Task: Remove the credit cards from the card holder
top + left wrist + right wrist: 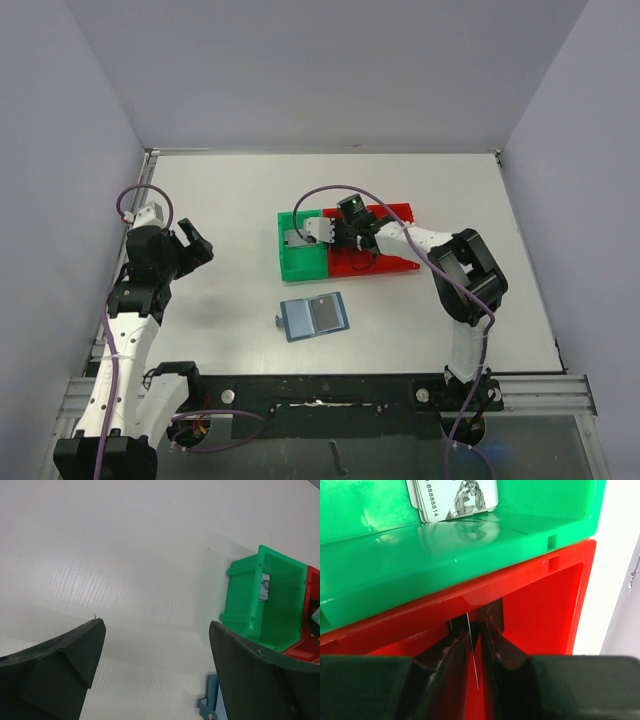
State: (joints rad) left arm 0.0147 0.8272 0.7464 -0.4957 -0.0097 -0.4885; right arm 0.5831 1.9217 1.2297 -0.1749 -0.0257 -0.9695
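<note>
Bright, even overhead light; glare on green bin [445,545].

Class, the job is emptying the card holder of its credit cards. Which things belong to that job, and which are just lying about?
Belong: flat blue bifold card holder; grey patterned plastic card; thin card edge-on between the jaws of the right gripper; green plastic bin holding the grey card; red plastic bin.
Lying about: open left gripper.

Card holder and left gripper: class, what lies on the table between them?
Nothing: the top view shows bare table between the left gripper and the card holder.
</note>
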